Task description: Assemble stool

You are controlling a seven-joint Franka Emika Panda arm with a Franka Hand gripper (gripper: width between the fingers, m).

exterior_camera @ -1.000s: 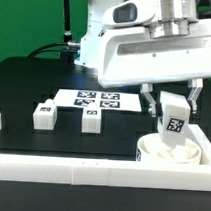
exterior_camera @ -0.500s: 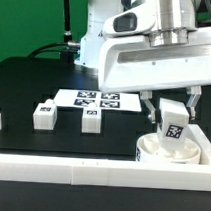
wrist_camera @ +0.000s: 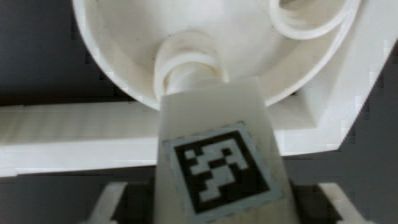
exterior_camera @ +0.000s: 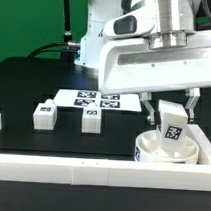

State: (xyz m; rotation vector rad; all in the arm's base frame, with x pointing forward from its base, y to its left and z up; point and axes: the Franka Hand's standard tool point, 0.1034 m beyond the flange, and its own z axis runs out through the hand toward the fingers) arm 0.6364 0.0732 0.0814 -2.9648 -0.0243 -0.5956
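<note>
One leg [exterior_camera: 171, 128] is up in the fingers [exterior_camera: 150, 112], pinched from both sides. Its lower end sits in a hole of the seat [exterior_camera: 151, 154], down at the near right corner of the surface [exterior_camera: 24, 84]. Compared with a second ago, the leg has come down and now leans a bit. I read that as lowering it into the hole, before the twist that screws it in. The wrist view backs this up: the leg [wrist_camera: 214, 150] runs straight into a round socket in the seat [wrist_camera: 111, 48]. I can't tell how deep it sits or whether it has caught.

That would make this the first of three. The left leg [exterior_camera: 45, 113] and middle leg [exterior_camera: 91, 118] lie loose, well apart from the seat, just in front of the marker board [exterior_camera: 99, 97].

As for obstacles, the rail [exterior_camera: 70, 170] runs along the near edge and the seat sits right against it. That probably helps keep the seat from spinning, but it also leaves little room round the fingers. The lean is what I'd watch, since a crooked start could jam.
</note>
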